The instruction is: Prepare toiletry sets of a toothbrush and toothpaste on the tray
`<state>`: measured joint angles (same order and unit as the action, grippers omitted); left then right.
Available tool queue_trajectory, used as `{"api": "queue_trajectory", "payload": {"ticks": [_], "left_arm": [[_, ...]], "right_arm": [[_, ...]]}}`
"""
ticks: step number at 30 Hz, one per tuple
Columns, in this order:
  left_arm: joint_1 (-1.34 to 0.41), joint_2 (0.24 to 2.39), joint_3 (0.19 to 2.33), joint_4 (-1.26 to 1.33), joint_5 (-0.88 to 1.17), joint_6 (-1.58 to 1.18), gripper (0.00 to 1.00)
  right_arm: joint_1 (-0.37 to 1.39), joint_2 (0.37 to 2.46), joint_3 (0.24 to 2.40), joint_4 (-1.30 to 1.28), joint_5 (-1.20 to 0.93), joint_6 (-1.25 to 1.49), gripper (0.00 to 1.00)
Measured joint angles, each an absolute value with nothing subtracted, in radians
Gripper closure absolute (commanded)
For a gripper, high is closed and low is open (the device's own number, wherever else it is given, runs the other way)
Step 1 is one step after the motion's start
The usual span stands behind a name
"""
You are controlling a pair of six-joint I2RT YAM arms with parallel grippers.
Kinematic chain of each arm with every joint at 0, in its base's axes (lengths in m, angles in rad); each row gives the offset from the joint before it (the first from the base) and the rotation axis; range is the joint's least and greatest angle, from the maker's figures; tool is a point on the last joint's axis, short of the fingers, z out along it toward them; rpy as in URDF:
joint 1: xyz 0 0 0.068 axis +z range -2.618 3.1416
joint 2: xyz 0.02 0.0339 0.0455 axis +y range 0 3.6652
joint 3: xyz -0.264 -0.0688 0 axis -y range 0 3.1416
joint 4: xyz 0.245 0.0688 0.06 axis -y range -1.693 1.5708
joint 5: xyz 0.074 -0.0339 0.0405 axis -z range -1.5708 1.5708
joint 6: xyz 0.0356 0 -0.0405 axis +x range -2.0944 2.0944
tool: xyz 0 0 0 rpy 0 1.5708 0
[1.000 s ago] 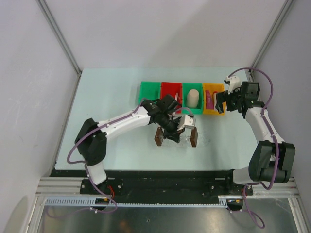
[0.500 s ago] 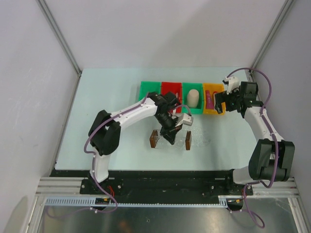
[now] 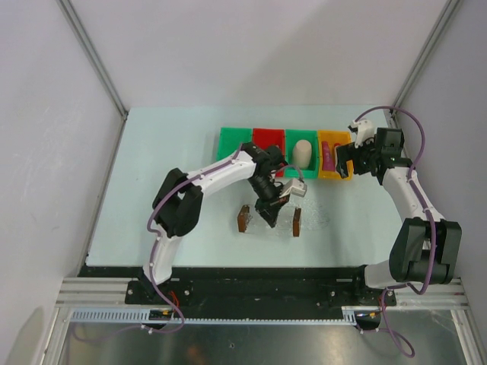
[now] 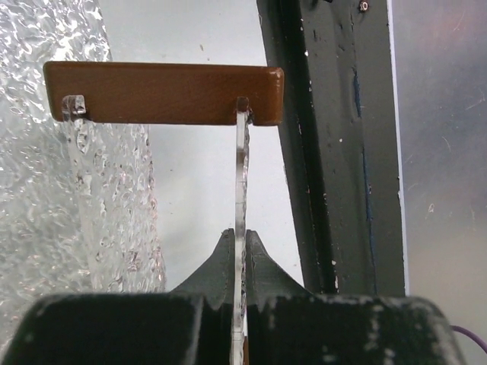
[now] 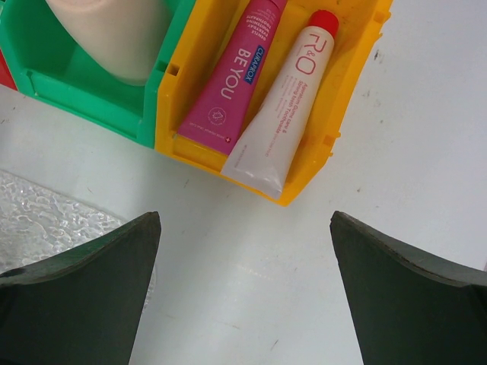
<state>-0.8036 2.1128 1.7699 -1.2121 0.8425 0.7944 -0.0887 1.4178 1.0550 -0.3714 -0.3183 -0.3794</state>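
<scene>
Our left gripper [image 4: 239,255] is pinched shut on the thin clear side wall of the tray [image 4: 241,175], which sits out on the table [image 3: 167,175]. Our right gripper [image 5: 243,289] hangs wide open, holding nothing, just beside the yellow bin [image 5: 358,76]. There the magenta toothpaste [image 5: 228,84] lies against a white tube [image 5: 285,106].

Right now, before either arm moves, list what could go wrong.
1. The left end effector grips the tray only by its thin clear wall; dragging could tilt or crack it.
2. In the yellow bin the magenta toothpaste tube touches a white red-capped tube; the open right end effector might catch the wrong one or both.
</scene>
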Motion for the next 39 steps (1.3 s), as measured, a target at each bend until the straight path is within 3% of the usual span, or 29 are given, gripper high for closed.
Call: {"api": "queue_trajectory", "payload": {"ticks": [11,16,21,31,39], "left_arm": [[-0.803,2.189,1.846,-1.22,0.84,0.793,0.96],[-0.802,2.208,1.861,-1.231,0.838,0.787,0.75],[-0.802,2.214,1.868,-1.242,0.837,0.786,0.61],[-0.801,2.24,1.908,-1.254,0.834,0.786,0.59],[-0.802,2.252,1.914,-1.277,0.841,0.785,0.64]], "right_arm": [[-0.089,1.418,1.055,-0.374,-0.318,-0.379,0.0],[-0.089,1.418,1.055,-0.374,-0.318,-0.38,0.0],[-0.088,1.418,1.055,-0.374,-0.318,-0.38,0.0],[-0.088,1.418,1.055,-0.376,-0.318,-0.38,0.0],[-0.088,1.418,1.055,-0.377,-0.318,-0.38,0.0]]}}
